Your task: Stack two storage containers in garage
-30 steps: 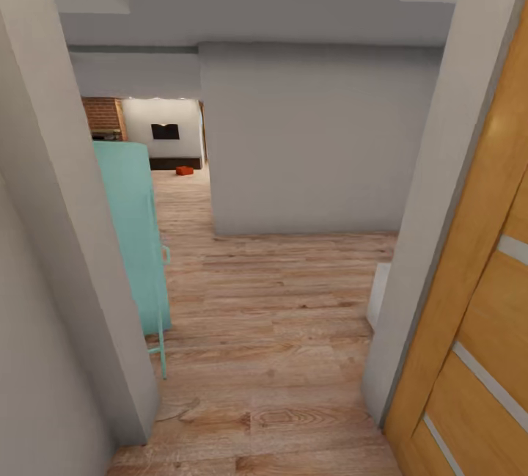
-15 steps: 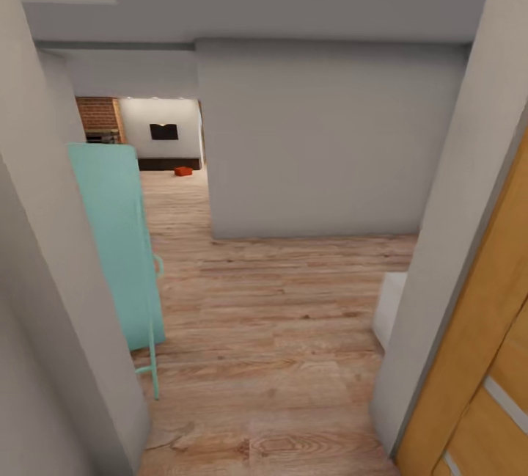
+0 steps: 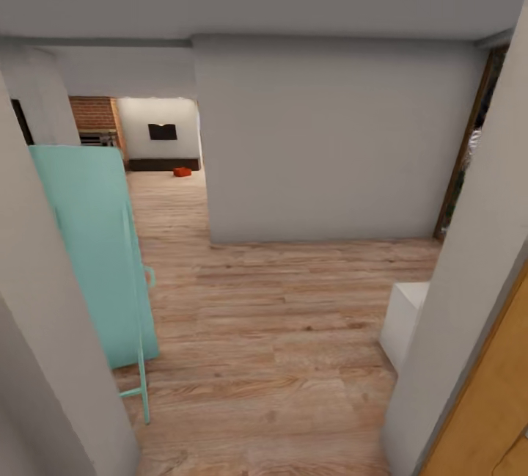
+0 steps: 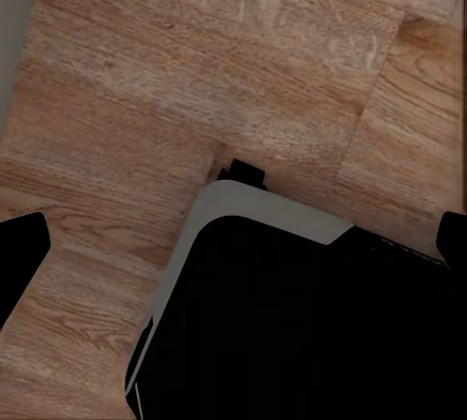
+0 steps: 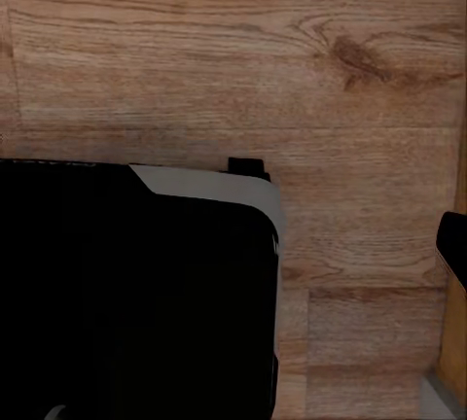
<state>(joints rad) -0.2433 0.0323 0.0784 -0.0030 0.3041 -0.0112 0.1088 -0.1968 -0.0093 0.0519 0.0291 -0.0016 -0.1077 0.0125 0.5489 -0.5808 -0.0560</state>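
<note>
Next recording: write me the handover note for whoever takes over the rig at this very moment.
Left tool: open, empty.
Right tool: one finger in view, state unclear.
One storage container lies on the wood-plank floor in the far room, past the turquoise panel.
Done: nothing is being carried.
Left: drive there, fetch both containers, stack them in the garage.
</note>
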